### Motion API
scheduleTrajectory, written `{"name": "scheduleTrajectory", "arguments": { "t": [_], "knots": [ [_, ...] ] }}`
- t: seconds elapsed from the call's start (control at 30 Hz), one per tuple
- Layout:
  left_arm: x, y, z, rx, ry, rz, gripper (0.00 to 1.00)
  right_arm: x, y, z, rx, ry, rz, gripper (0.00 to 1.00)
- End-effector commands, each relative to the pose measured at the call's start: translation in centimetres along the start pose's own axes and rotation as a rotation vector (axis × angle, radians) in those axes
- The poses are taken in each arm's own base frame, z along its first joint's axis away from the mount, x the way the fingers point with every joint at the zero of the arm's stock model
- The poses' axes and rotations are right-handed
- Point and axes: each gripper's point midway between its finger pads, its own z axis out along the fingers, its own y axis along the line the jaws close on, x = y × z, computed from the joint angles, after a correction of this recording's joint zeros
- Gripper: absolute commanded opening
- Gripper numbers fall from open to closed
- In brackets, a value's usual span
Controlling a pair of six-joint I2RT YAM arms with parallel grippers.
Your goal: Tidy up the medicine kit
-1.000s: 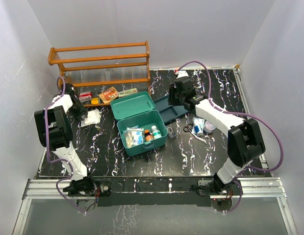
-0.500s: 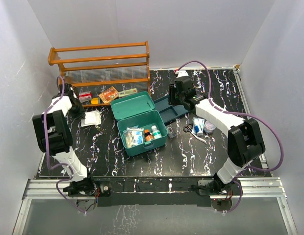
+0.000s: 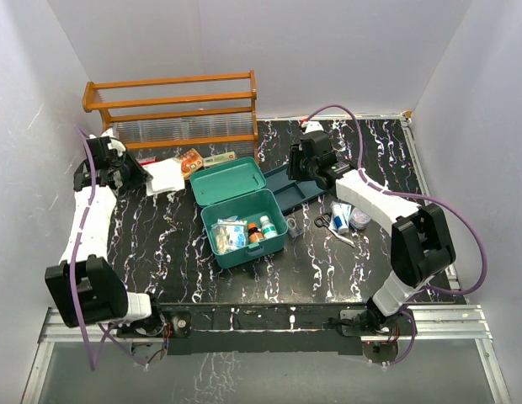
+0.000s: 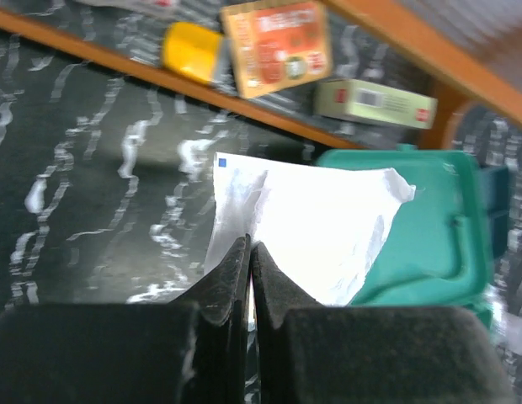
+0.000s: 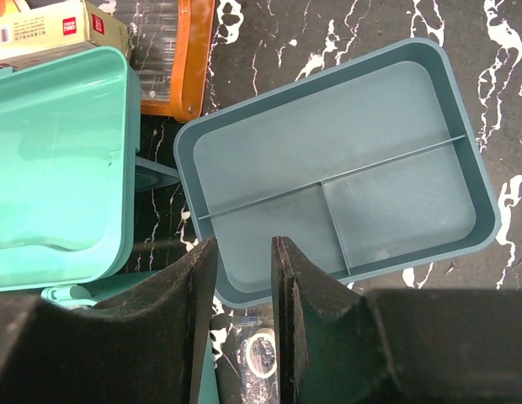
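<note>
Bright even light filling the scene, shadows falling soft, left wrist view blurring, right wrist view rendering sharply.

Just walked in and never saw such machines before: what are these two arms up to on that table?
Two robot arms are sorting medical supplies. The left pincer is shut on a white paper packet, held near the wooden rack beside the open medicine kit, which has a few items inside. The right pincer hangs part open and empty above the blue three-part tray.
</note>
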Motion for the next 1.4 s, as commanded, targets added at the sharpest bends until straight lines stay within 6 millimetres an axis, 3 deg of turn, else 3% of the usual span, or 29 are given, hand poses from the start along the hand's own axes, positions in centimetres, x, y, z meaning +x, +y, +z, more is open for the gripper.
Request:
{"name": "scheduleTrajectory", "arguments": {
  "t": [0.0,0.1,0.23,0.43,0.6,0.8,0.93,1.17,1.37],
  "knots": [
    [-0.6,-6.6,-4.1,0.227,-0.074,-0.064,0.0,-2.5,1.0,-1.4,-0.045,-0.07,0.032,0.3],
    [0.7,-10.2,-5.3,0.298,-0.052,-0.085,0.0,-2.4,1.0,-1.8,-0.048,-0.073,0.037,0.3],
    [4.0,-14.3,-5.6,0.356,0.045,-0.076,0.0,-3.1,1.6,-2.7,-0.076,-0.093,0.04,0.33],
    [9.0,-16.3,-6.6,0.35,0.178,-0.099,0.0,-4.5,4.9,-5.1,-0.24,-0.119,0.065,0.41],
    [13.0,-15.9,-7.0,0.262,0.293,-0.144,0.0,-3.8,8.9,-7.1,-0.406,-0.119,0.024,0.47],
    [16.3,-15.3,-7.0,0.122,0.342,-0.151,0.0,-2.7,11.2,-9.4,-0.49,-0.125,0.03,0.49],
    [18.4,-13.9,-6.6,-0.016,0.371,-0.173,0.0,-1.4,11.4,-9.8,-0.501,-0.106,0.024,0.49],
    [20.2,-12.9,-5.2,-0.127,0.377,-0.163,0.0,0.6,12.5,-10.6,-0.533,-0.084,-0.035,0.49],
    [20.9,-10.5,-4.4,-0.249,0.36,-0.154,0.0,2.0,13.0,-10.7,-0.544,-0.061,-0.074,0.5]
  ]
}}
